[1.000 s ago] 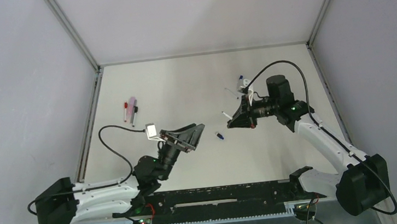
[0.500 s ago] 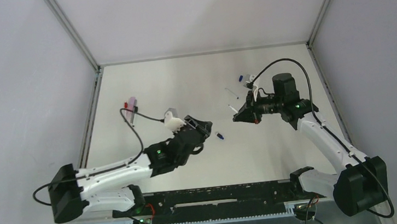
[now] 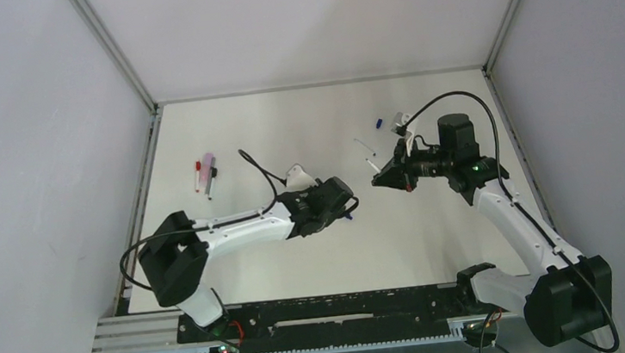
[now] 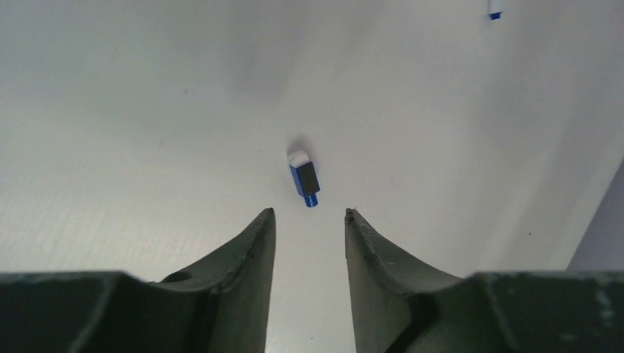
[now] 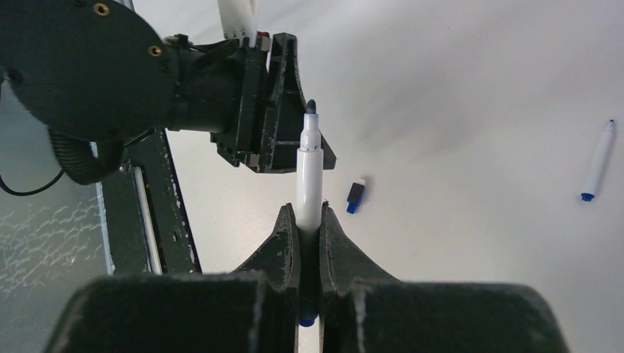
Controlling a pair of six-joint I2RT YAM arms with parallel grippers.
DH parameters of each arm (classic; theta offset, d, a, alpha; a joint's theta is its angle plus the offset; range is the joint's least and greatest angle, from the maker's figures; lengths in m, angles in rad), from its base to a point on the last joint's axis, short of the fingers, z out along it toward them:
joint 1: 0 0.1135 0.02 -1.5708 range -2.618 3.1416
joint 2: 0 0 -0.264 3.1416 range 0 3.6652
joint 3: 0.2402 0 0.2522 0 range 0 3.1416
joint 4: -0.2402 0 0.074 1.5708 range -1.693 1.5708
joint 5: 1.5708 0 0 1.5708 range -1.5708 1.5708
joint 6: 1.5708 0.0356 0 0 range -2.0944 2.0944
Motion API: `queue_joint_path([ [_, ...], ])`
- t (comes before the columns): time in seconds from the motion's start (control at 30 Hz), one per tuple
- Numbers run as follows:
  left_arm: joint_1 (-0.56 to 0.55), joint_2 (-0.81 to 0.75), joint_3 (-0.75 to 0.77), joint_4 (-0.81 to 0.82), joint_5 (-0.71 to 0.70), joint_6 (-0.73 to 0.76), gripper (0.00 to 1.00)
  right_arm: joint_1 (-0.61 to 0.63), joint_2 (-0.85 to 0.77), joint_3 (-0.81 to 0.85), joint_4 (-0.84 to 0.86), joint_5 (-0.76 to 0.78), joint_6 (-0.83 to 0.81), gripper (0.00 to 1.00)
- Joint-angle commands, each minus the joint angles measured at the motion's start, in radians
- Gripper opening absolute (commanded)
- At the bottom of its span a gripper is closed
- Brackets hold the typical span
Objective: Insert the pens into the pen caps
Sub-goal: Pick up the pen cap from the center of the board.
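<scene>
the cap before my left gripper is deep blue with a white end, on a plain off-white table. my right gripper, black like the left, has a white pen with a dark grey-blue tip. a second white pen ends in blue, and the marker is pink.

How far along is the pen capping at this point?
Done: no capped pen that I can make out. In hand: the right hand grips a white pen, tip bare; the left hand, fingers apart, is poised at the blue cap, not gripping it. Left: joining those, then the pink marker and red pen at far left.
</scene>
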Motion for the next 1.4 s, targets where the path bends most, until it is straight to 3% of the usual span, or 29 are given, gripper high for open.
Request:
queue_joint_path([
  [0.0, 0.02, 0.044, 0.095, -0.036, 0.066, -0.009, 0.45, -0.008, -0.016, 0.045, -0.006, 0.011, 0.008, 0.0],
  [0.43, 0.074, 0.214, 0.219, -0.131, 0.205, 0.004, 0.46, -0.017, -0.027, 0.048, -0.008, 0.016, 0.013, 0.0],
  [0.7, 0.134, 0.319, 0.275, -0.159, 0.352, 0.044, 0.35, -0.023, -0.031, 0.048, -0.008, 0.012, 0.017, 0.0],
  [1.17, 0.135, 0.329, 0.271, -0.166, 0.333, 0.043, 0.41, -0.026, -0.033, 0.048, -0.008, 0.001, 0.021, 0.0],
  [1.37, 0.135, 0.362, 0.328, -0.255, 0.328, 0.14, 0.4, -0.028, -0.038, 0.048, -0.008, -0.001, 0.023, 0.0],
])
